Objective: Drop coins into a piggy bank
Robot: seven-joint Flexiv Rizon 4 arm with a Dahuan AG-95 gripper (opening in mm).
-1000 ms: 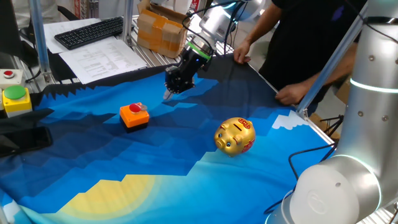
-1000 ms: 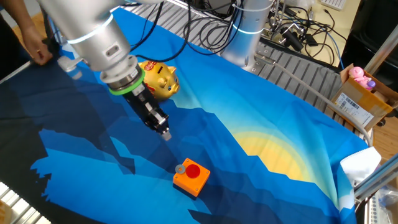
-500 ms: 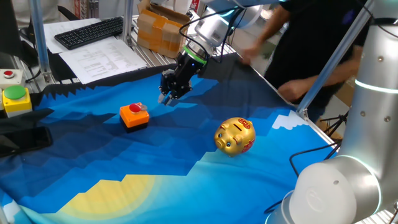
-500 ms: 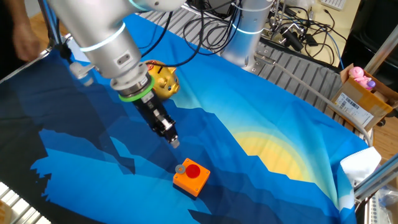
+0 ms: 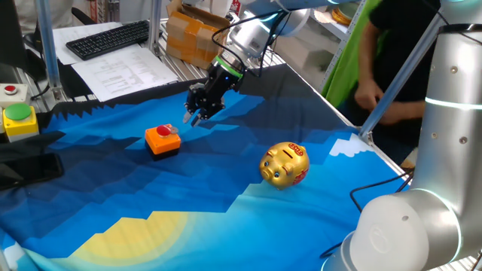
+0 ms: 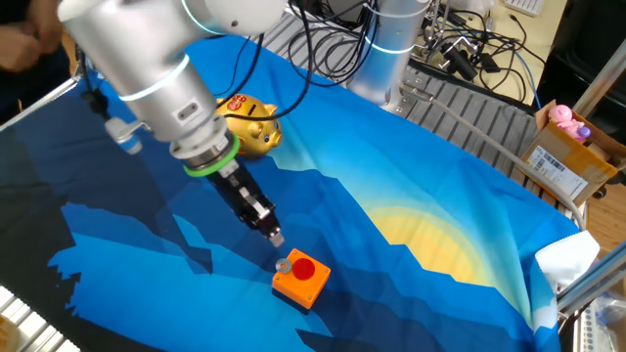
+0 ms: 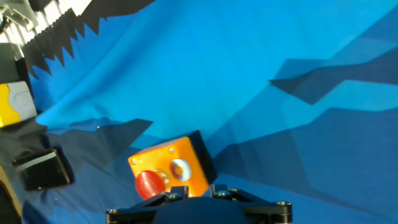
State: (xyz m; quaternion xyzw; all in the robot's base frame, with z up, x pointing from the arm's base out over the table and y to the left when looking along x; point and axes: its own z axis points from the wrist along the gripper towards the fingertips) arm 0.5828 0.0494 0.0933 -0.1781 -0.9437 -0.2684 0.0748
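So the counter (image 5: 226, 218) has a blue cloth over it, and an orange block (image 5: 162, 140) sits near the gripper (image 5: 191, 118), nothing between them. On the block there's a red button (image 7: 149, 182) next to a small silvery disc (image 7: 180, 168). The gold piggy bank (image 5: 284, 165), with its red markings, stands well apart. The gripper is slightly open.

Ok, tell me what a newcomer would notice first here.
The shiny gold piggy bank stands alone on the bright blue cloth. Across from it sits an orange block with a red button and a small silver disc on top, and the gripper hangs just above and beside it.
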